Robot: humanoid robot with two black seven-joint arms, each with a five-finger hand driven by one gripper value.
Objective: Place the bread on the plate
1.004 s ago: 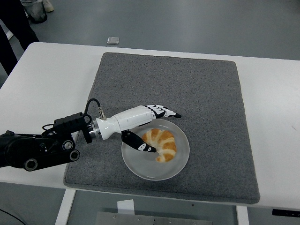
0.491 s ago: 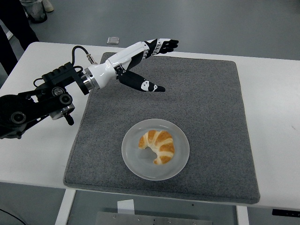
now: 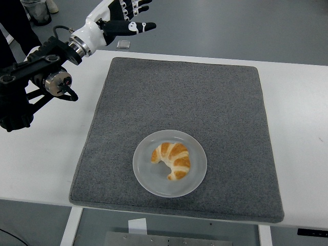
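Note:
A golden croissant (image 3: pixel 172 159) lies curled on a round translucent plate (image 3: pixel 145 177), which sits on the near part of a grey mat (image 3: pixel 205 102). My left hand (image 3: pixel 125 15) is raised high at the upper left, far above and behind the plate. Its white and black fingers are spread and hold nothing. The black left arm (image 3: pixel 31 82) runs down to the left edge. No right arm shows.
The grey mat covers most of the white table (image 3: pixel 46 143). A small grey square object (image 3: pixel 123 44) lies on the floor beyond the table's far edge. A dark container (image 3: pixel 37 10) and a person's dark clothing stand at the top left corner.
My left hand has let go of the croissant, risen from the plate and swung up and back to the upper left. The croissant stays on the plate.

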